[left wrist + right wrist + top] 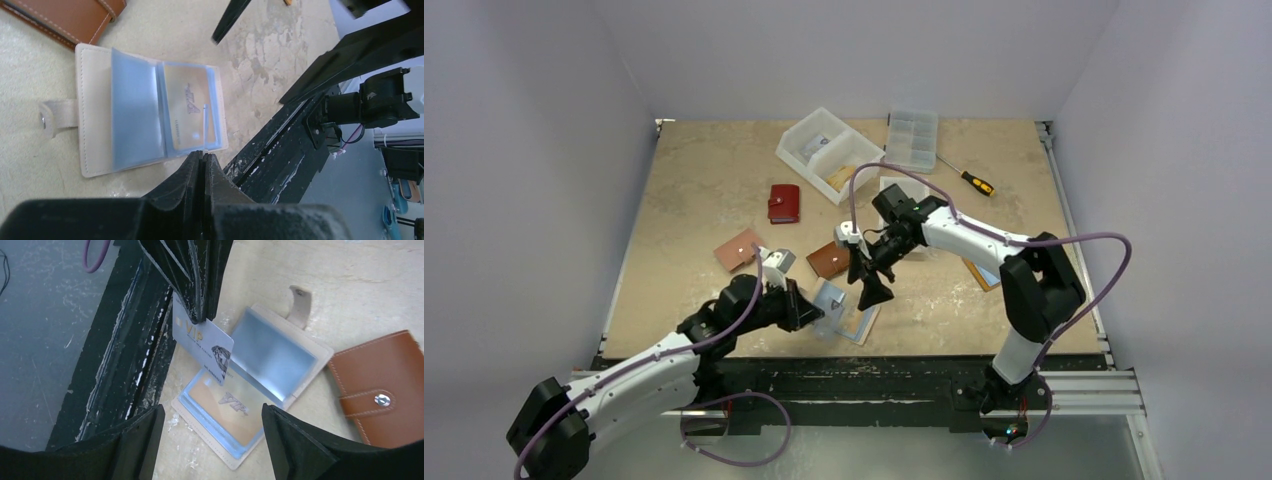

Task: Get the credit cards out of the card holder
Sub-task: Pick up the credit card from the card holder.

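Grip closed at left hand (pixel 203 156), pinched tight on thin white rectangular plastic card (pixel 202 342) marked VIP, caught by its upper edge. Card hanging tilted in the air, out of the sleeves. Edge-on and barely a sliver in the left wrist view. Lower corner touching the sleeves or not: too close to call.

Directly below, open cream card holder (pixel 92 145) with blue-tinted clear plastic sleeves, lying flat on pale wooden surface (pixel 694 180) near the front edge, snap strap flung out to one side. Tucked in one sleeve: gold-tinted plastic card (pixel 227 400), VIP print again.

Over it all, right hand (pixel 211 412), spread wide, nothing between the black fingers, hovering above holder and lifted card.

Just beside the holder, closed tan leather wallet (pixel 385 375) with white stitching and a metal snap. Further back: closed red wallet (pixel 784 203), pinkish-brown flat holder (pixel 737 250), clear plastic bins (pixel 829 150), yellow-and-black-handled screwdriver (pixel 969 178).
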You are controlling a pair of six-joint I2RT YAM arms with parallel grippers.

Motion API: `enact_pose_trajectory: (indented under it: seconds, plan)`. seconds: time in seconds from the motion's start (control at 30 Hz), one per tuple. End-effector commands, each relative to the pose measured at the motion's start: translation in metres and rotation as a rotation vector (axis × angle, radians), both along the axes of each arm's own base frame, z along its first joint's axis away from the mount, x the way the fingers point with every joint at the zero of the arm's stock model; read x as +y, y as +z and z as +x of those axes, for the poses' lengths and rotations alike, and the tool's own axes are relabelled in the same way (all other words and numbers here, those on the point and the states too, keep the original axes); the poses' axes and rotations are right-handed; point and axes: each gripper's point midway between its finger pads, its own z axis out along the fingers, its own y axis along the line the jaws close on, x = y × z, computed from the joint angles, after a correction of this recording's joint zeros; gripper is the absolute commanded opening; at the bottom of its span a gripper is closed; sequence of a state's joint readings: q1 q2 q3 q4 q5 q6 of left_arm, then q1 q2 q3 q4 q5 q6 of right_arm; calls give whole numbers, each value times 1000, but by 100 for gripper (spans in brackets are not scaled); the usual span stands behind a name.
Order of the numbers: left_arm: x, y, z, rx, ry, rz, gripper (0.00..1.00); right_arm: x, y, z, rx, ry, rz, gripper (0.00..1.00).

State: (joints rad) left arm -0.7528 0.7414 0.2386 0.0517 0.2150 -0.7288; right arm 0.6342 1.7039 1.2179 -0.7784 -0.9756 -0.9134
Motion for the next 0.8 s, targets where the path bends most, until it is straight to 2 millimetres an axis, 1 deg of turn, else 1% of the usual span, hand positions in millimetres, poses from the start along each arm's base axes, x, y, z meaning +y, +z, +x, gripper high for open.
enact_pose_trajectory:
  seconds: [0.0,0.23,0.3,0.33,0.37,0.47,0.5,0.53,0.6,0.63,0.67,0.7,0.77]
  plan:
    - [-16,41,11,-117,-43,-98,0,22,5,-4,5,30,47,79]
    - [-28,55,13,-143,-79,-158,0,27,0,-11,110,14,45,76]
    - [-31,58,14,-150,-83,-170,0,29,-5,-16,132,24,31,70]
    - [-31,60,15,-155,-81,-173,0,30,-5,-19,142,35,26,66]
    - [-32,60,16,-158,-79,-171,0,30,-6,-22,159,48,22,58]
    - [-31,61,19,-165,-71,-161,0,29,-3,-29,199,94,22,31]
    - [-32,62,19,-168,-72,-160,0,28,-3,-30,204,105,21,24]
    - [-31,63,20,-171,-68,-160,0,28,-4,-31,207,109,18,17]
    - [-30,65,21,-177,-58,-162,0,27,-2,-31,204,109,18,9]
    - [-29,65,22,-177,-52,-163,2,27,-1,-31,203,108,20,6]
    - [-28,67,22,-179,-45,-161,11,28,3,-30,201,108,28,5]
    - [-25,67,23,-180,-32,-155,23,29,8,-28,197,102,31,4]
    - [-19,72,25,-188,2,-138,44,26,16,-20,179,79,22,2]
